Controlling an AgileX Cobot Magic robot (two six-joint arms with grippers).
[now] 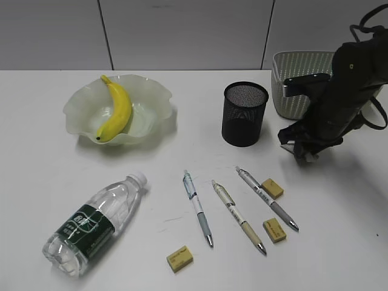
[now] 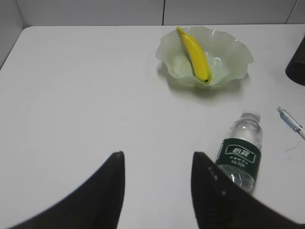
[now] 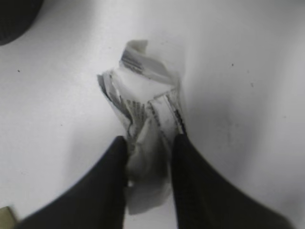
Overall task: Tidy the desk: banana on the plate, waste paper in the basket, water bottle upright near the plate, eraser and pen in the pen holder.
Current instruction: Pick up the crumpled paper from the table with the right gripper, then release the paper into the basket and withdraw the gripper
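Waste paper (image 3: 143, 124) is sitting pinched in your right claw (image 3: 148, 157), near the basket (image 1: 297, 82) where it belongs | banana (image 1: 116, 109) is lying in the plate (image 1: 82, 112) | your left claw (image 2: 159, 164) is hanging wide over the bench (image 2: 81, 95), holding nothing

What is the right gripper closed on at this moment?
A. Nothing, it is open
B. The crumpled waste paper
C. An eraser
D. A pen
B: in the right wrist view the right gripper has both fingers pressed against the waste paper, beside the basket.
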